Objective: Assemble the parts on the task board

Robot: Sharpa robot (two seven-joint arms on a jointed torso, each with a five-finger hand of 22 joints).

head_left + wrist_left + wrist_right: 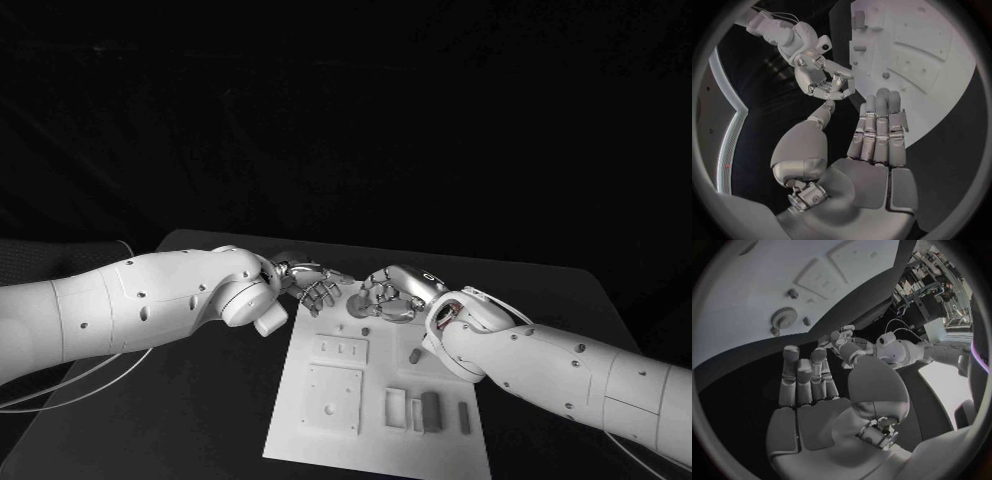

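Black table [188, 400] fills the scene under a dark background, and the white board [378, 440] lies in its middle, running from the near edge toward the far edge. Both arms reach in from the sides and meet over the board's far end. Left hand [307, 283] hangs above the far left corner of the board; in its wrist view its fingers [877, 125] lie straight and close together with the thumb set apart, and nothing is in its grasp. Right hand [392, 294] hangs just beside it over the far right part of the board; seen from the left wrist, its fingers are curled inward toward the thumb, while its own wrist view shows the fingers [806, 377] fairly straight and the palm bare. I cannot tell whether anything small sits between its fingertips. On the board's near half sit a raised square plate [333, 399] toward the left edge and a smaller plate [343, 349] beyond it. Toward the near right corner lies a row of slim parts [424, 410] and open trays. In the right wrist view a toothed gear [784, 318] rests flat on the board with small pegs [792, 293] near it.
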